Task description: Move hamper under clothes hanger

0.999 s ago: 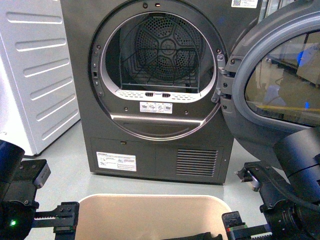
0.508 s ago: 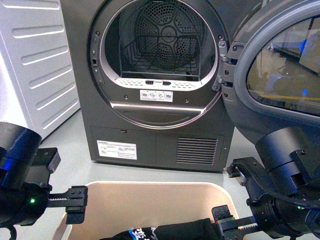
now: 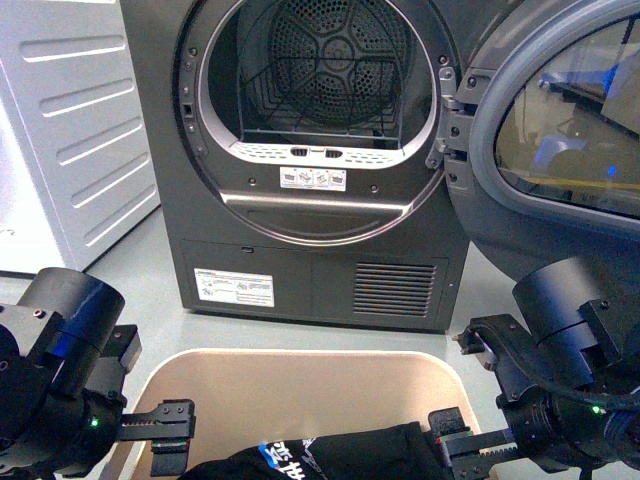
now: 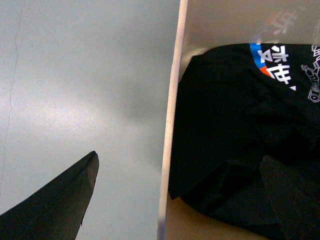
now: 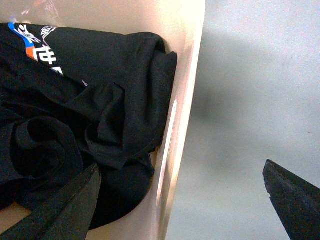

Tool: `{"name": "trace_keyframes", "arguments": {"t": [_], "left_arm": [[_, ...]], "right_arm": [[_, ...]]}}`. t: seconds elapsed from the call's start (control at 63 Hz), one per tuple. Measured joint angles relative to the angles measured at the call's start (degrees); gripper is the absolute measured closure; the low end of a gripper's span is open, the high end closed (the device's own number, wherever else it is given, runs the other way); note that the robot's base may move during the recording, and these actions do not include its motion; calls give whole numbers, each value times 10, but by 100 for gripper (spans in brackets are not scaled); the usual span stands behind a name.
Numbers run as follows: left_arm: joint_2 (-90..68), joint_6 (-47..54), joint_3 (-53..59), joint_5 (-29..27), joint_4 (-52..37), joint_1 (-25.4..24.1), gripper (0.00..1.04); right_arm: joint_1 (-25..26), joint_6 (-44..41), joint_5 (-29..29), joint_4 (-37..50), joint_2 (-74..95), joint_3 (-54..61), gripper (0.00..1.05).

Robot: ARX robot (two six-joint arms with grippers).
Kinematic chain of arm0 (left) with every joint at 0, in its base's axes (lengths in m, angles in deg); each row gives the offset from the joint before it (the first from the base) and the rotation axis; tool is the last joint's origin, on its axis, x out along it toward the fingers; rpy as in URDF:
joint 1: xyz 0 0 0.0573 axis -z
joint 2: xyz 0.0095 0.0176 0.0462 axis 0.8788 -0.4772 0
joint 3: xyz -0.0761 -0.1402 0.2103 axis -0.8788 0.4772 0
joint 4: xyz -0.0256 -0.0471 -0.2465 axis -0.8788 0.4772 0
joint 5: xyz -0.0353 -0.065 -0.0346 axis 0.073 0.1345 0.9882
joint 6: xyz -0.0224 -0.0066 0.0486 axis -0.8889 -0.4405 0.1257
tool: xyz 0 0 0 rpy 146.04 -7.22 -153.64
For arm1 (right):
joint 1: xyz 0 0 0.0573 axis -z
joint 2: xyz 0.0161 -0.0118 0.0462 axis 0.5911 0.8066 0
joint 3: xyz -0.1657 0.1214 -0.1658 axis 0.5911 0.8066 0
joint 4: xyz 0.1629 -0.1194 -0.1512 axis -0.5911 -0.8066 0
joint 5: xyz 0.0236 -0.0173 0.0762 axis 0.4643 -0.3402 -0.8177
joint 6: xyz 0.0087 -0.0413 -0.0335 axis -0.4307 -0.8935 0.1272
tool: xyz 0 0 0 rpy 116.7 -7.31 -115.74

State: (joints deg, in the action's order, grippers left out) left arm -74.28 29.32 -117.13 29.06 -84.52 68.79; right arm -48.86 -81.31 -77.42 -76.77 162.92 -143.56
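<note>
A beige hamper [image 3: 300, 395] stands open side up on the grey floor [image 3: 150, 300], just in front of a dark grey dryer [image 3: 320, 290] whose round door [image 3: 560, 150] hangs open to the right. The hamper's long axis runs left to right across the front view, with one long side facing the dryer. A black garment [image 3: 330, 450] with blue and white print lies inside. A white appliance [image 3: 70, 130] stands to the left of the dryer.

Both arms reach low, one at each short end of the hamper. The left gripper [image 3: 170, 430] has its jaws released and spread across the left wall (one finger over the floor, one over the garment). The right gripper [image 3: 455, 440] straddles the right wall the same way, jaws released; contact with the wall cannot be told.

Compared with a second ago, the hamper's far rim sits higher in the front view, more of the garment shows, and both arms reach further into the picture.
</note>
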Motion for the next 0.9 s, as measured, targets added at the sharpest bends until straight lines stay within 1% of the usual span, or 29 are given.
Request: {"name": "trace_keyframes", "arguments": {"t": [0.301, 0.666, 0.904], "left_arm": [[-9, -13, -4, 6, 2, 4, 7], [-21, -19, -4, 23, -6, 7, 7], [-28, -19, -4, 23, -5, 7, 7]], "right_arm": [[0, -2, 15, -12, 22, -21, 8], [-7, -2, 23, -35, 54, -56, 8], [-12, -1, 25, -41, 62, -64, 8]]}}
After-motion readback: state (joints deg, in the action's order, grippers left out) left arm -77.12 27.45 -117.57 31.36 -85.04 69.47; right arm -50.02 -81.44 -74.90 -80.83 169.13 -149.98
